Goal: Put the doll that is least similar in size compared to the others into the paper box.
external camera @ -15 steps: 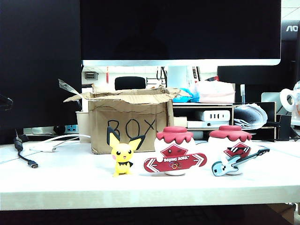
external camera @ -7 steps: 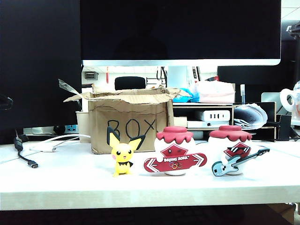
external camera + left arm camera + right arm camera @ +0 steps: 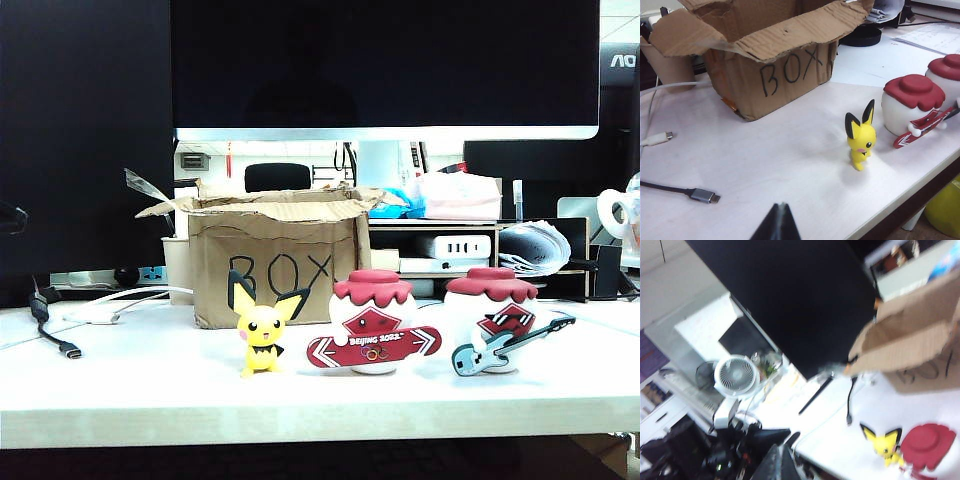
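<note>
Nothing is done yet: the small yellow black-eared doll (image 3: 261,334) stands on the white tabletop (image 3: 150,385) before the brown cardboard box (image 3: 275,262). Left gripper (image 3: 778,223) and right gripper (image 3: 776,463) hover apart from it, fingers closed, empty.

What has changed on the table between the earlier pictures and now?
Almost nothing. A dark shape that showed half a second ago at the top right edge of the exterior view is gone again. Nothing was taken hold of or let go. The doll, the box and the two red-capped dolls stand where they stood. The left gripper and right gripper have shut fingers, away from the dolls.
</note>
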Tool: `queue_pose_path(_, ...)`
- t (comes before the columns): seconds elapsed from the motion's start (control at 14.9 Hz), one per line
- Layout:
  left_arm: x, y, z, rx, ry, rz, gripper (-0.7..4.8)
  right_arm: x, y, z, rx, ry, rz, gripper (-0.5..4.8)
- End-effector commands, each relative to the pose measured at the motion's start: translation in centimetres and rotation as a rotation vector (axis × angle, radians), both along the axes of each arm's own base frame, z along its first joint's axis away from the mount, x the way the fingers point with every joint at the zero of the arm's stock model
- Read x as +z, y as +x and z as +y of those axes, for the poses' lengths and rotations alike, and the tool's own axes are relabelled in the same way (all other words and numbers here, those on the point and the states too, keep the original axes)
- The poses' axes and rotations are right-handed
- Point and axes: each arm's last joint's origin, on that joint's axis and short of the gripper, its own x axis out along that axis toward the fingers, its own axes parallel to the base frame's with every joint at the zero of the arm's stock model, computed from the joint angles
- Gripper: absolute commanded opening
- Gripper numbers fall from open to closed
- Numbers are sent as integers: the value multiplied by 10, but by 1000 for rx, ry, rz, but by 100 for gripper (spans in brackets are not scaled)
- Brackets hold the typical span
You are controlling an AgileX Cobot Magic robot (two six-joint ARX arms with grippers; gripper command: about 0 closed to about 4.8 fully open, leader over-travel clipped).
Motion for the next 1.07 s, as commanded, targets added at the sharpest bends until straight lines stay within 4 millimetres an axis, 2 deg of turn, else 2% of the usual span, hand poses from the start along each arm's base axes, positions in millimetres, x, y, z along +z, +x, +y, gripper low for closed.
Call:
queue_pose_path(0.07,1,0,0,-1,-7,-11,-5,9,4,1,-26,0,11,-2)
queue_pose_path(0.33,1,0,0,-1,-7,-12,-5,37,19,6,-14,5,-28,-2)
queue_pose_path(0.54,1,0,0,-1,-7,-11,-5,61,41,27,93,-112,-55,-2)
queue_pose_path(0.6,1,0,0,-1,-7,-11,-5,67,54,47,178,-186,-38,-2)
queue_pose_path(0.74,1,0,0,-1,-7,-11,-5,66,71,84,301,-339,17,-2)
queue_pose_path(0.94,1,0,0,0,-7,-11,-5,55,90,144,430,-513,39,-2)
queue_pose_path(1.07,2,0,0,1,-7,-12,-5,46,110,193,441,-755,107,9)
